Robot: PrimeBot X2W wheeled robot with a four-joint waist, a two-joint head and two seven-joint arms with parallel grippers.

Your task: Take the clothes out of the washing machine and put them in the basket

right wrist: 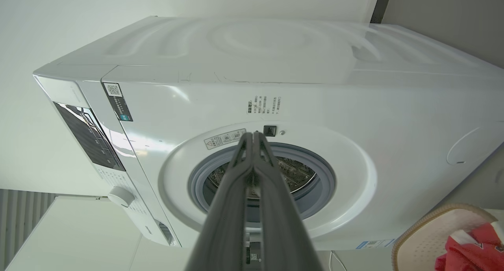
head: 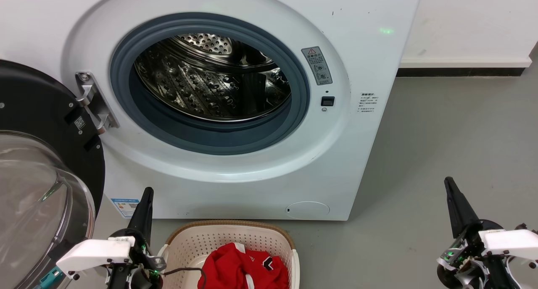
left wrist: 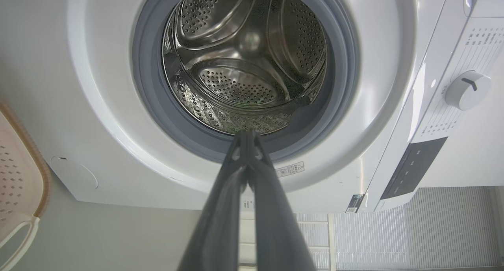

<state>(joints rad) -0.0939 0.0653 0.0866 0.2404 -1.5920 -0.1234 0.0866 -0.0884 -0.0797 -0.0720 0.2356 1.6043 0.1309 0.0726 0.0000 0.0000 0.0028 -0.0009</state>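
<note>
Red fabric, the clothes (head: 246, 266), lies bunched in the basket (head: 197, 238), which stands on the floor (head: 441, 133) just in front of the washing machine (head: 370, 70).

1. Pincer state. I read the left pincer (head: 147, 191) as closed with nothing between its fingers; in the left wrist view the two dark fingers meet at the tips. The right pincer (head: 448, 180) is likewise closed and empty.

2. Machine state. The door (head: 38, 188) stands swung open at the robot's left. The steel drum (head: 201, 87) shows bare perforated metal in the head view and the left wrist view. I see no fabric inside. The lowest front strip behind the grey rubber ring (head: 210, 142) is hidden, so I cannot rule out a small item there.

3. Governing relation. The heap sits just to the right of the left pincer and below its fingertips. The right pincer is well apart from it, across the floor, so the left arm is the nearer one. The heap is crumpled and shows no clear long axis. Both pincers point up toward the drum mouth, away from the basket.

4. Judgement. The transfer looks complete or nearly so. Any further move would be a check of the hidden drum lip, best made by the left arm.
</note>
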